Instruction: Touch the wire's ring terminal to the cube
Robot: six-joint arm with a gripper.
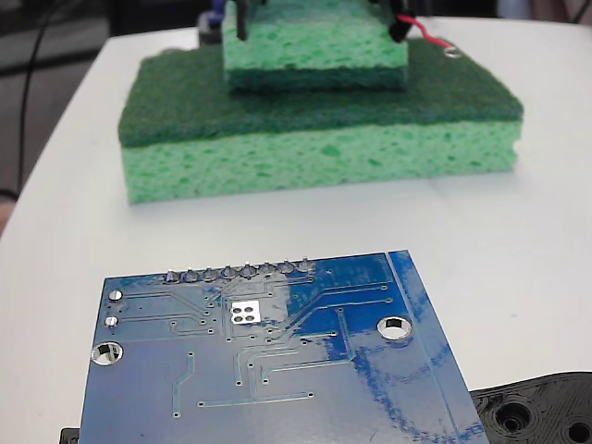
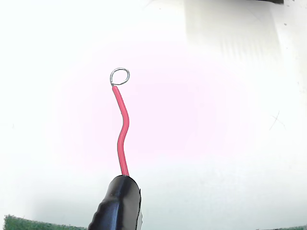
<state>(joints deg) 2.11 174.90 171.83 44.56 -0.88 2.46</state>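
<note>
A thin red wire (image 2: pixel 123 134) rises from its black end piece (image 2: pixel 117 203) at the bottom of the wrist view. At its tip, the wire's ring terminal (image 2: pixel 120 75) is a small silver loop over white table. In the fixed view the ring terminal (image 1: pixel 452 51) hangs by the back right corner of the dark green sponge top (image 1: pixel 305 106). The black end piece (image 1: pixel 398 30) leads up to the gripper (image 1: pixel 384 7), which holds the wire and is mostly cut off by the top edge. No cube shows in either view.
A small light green sponge block (image 1: pixel 314 51) lies on a large sponge (image 1: pixel 314 162) at the back of the white table (image 1: pixel 546 231). A blue circuit board (image 1: pixel 268 361) fills the foreground, with a black plastic part (image 1: pixel 541 412) at the lower right.
</note>
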